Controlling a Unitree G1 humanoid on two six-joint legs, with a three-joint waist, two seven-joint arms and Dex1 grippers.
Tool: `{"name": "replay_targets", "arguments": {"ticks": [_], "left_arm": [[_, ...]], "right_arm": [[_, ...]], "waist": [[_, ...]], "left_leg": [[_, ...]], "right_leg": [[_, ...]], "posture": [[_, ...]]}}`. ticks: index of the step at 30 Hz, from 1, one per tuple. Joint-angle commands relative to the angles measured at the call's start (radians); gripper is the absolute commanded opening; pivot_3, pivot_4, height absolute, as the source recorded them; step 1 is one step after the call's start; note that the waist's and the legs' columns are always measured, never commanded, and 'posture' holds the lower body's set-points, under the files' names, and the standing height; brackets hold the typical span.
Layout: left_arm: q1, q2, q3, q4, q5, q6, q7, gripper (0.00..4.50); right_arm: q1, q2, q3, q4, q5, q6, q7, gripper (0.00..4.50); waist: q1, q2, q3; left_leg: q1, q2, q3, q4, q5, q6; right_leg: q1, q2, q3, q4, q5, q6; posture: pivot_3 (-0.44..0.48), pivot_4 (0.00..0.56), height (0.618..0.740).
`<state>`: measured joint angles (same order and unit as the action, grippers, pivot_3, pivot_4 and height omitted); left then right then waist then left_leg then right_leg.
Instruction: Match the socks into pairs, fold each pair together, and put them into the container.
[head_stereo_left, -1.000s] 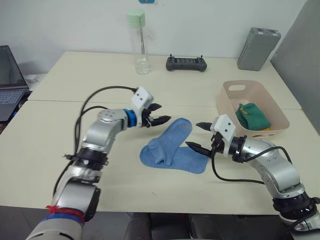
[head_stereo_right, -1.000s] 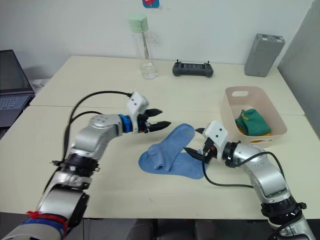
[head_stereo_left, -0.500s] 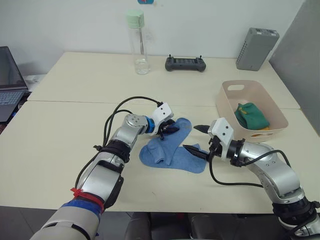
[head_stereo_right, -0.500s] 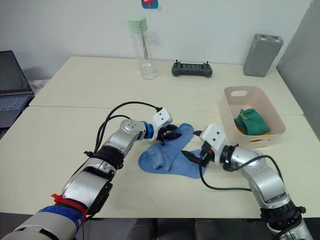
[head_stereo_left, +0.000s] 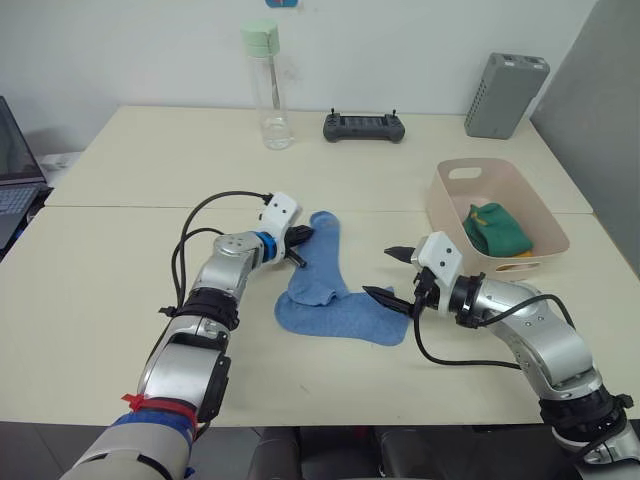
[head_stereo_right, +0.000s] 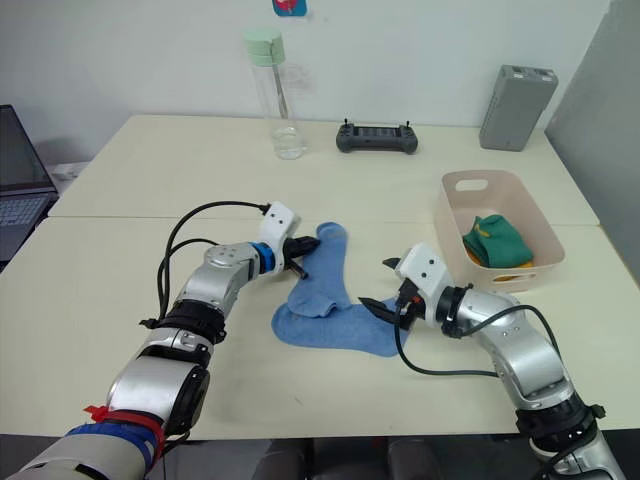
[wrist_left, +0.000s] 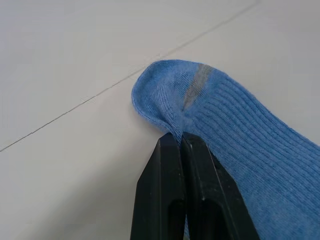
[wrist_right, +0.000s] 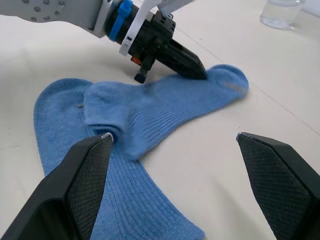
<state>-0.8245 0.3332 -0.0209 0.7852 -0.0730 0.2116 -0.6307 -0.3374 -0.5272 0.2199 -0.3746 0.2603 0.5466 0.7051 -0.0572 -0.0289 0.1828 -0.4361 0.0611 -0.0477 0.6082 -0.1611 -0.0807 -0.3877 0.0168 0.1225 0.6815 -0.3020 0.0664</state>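
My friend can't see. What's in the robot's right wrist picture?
The left gripper, shut, pinches the end of a blue sock lying across another blue sock on the table. The right gripper's open fingers frame them.

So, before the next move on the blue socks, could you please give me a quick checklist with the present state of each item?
1. Left gripper pinched on the upper blue sock near its end: ok.
2. Right gripper open, beside the lower blue sock and not holding it: ok.
3. The two blue socks overlap, same colour: ok.
4. Socks aligned for folding: not ok, they lie crossed.
5. Pink container has free space at the slot-handle end, beside the green socks: ok.
6. Yellow pair complete in the container: cannot tell, only a yellow edge shows.
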Motion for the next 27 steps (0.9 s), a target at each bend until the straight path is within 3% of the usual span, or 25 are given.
{"name": "replay_targets", "arguments": {"ticks": [1, 7, 14, 18, 27], "left_arm": [[0.025, 0.011, 0.058, -0.083, -0.026, 0.047, 0.066, 0.02], [0.068, -0.008, 0.050, -0.177, -0.028, 0.100, 0.077, 0.02], [0.075, -0.009, 0.038, -0.207, -0.021, 0.123, 0.070, 0.02], [0.069, -0.010, 0.036, -0.206, -0.022, 0.127, 0.071, 0.00], [0.058, -0.008, 0.036, -0.199, -0.023, 0.127, 0.071, 0.00]], "right_arm": [[-0.052, -0.004, 0.083, 0.049, -0.075, -0.048, 0.031, 4.29], [-0.182, 0.009, 0.224, 0.226, -0.253, -0.228, 0.069, 4.29], [-0.249, 0.079, 0.267, 0.379, -0.314, -0.339, 0.109, 4.29], [-0.261, 0.108, 0.268, 0.416, -0.326, -0.368, 0.132, 3.38], [-0.263, 0.170, 0.202, 0.442, -0.290, -0.359, 0.128, 0.09]], "waist": [[0.000, 0.000, 0.000], [0.001, 0.000, 0.000], [0.006, 0.000, 0.000], [0.006, 0.000, 0.000], [0.003, 0.000, 0.000]], "left_leg": [[0.000, 0.000, 0.000, 0.000, 0.000, 0.000], [0.000, 0.000, 0.000, 0.000, 0.000, 0.000], [0.000, 0.000, -0.001, 0.000, 0.000, 0.000], [0.000, 0.000, -0.001, 0.000, 0.000, 0.000], [0.000, 0.000, -0.001, 0.000, 0.000, 0.000]], "right_leg": [[0.000, 0.000, 0.000, 0.000, 0.000, 0.000], [0.000, 0.000, 0.000, 0.000, 0.000, 0.000], [0.001, 0.000, -0.001, 0.000, 0.001, -0.001], [0.001, 0.000, -0.001, 0.000, 0.003, -0.004], [0.001, 0.000, -0.002, 0.001, 0.003, -0.004]], "posture": [[0.000, 0.150, 0.740], [0.000, 0.150, 0.740], [0.000, 0.150, 0.740], [0.000, 0.150, 0.740], [0.000, 0.150, 0.740]]}}
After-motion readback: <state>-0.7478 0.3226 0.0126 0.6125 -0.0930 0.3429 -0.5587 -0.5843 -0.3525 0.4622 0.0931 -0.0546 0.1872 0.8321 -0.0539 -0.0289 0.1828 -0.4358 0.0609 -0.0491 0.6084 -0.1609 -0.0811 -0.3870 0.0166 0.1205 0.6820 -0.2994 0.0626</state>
